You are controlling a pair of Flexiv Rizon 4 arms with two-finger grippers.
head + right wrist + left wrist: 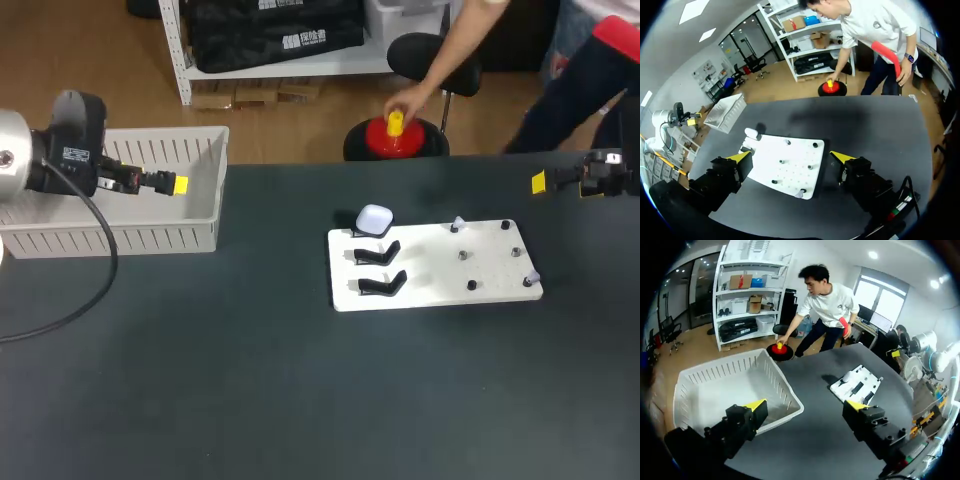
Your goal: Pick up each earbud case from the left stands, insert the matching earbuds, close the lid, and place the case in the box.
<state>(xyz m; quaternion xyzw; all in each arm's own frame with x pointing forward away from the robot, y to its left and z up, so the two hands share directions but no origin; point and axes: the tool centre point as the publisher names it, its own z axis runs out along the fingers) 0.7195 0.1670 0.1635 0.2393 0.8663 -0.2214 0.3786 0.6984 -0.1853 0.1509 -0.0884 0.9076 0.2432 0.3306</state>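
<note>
A white earbud case (374, 219) sits, lid shut, on the rearmost stand at the left end of the white board (435, 268). The two black stands (380, 268) in front of it are empty. Small pale earbuds (459, 222) rest on pegs at the board's right. My left gripper (176, 185) hangs open over the white box (205, 235), holding nothing; in the left wrist view the left gripper (806, 407) points past the box rim (787, 395) towards the board (860, 382). My right gripper (541, 182) is open and empty, right of the board; in its wrist view the right gripper (791, 157) faces the board (785, 167) and case (752, 133).
The dark tabletop (250, 380) stretches wide in front of the board and box. A black cable (95, 270) from my left arm loops over the table's left side. Several black pegs (472, 285) stand on the board's right half.
</note>
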